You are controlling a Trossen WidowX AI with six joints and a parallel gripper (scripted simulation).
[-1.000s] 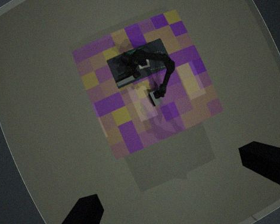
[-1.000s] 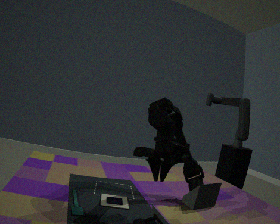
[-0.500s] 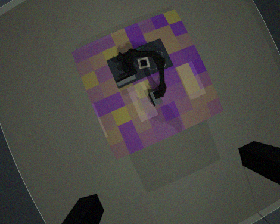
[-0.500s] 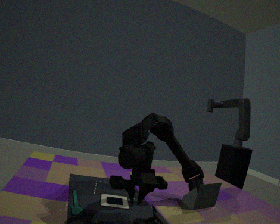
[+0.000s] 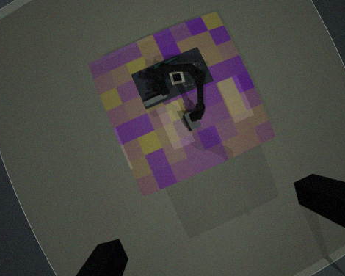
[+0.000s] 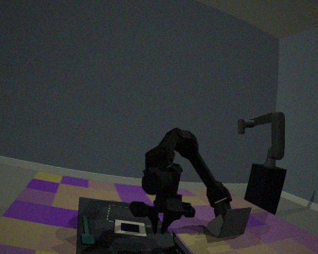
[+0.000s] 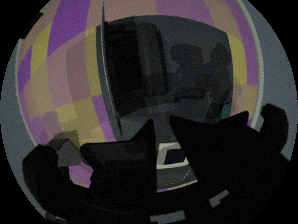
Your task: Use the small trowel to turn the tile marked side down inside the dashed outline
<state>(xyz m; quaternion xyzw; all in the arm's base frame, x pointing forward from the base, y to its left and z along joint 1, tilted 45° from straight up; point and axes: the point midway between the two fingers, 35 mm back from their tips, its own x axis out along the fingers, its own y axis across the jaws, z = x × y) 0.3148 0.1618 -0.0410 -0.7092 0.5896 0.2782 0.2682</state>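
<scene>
Jaws part-open, nothing between. Tile (image 5: 181, 73) (image 6: 143, 232) (image 7: 162, 146) flat beneath or just beside the fingertips (image 6: 160, 232); exact clearance unclear in the dimness. Trowel (image 5: 166, 62) (image 6: 86, 227) (image 7: 226, 111) lies beyond it. Risk: descending too early could knock the tile askew.

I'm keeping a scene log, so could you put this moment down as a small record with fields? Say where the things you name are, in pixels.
tile: flat on the dark surface (image 5: 200, 59) (image 6: 91, 202) (image 7: 187, 32), beside the dashed outline, not inside it
tile's upper face: dark square within a pale border
trowel: teal, lying on the dark surface, away from the end effector (image 5: 163, 89) (image 6: 159, 233) (image 7: 161, 120)
end effector: low near the tile (image 5: 177, 77) (image 6: 130, 227) (image 7: 175, 156), pointing down, fingers slightly apart, nothing held
contact with surface: cannot tell
task status: tile not yet in place
</scene>
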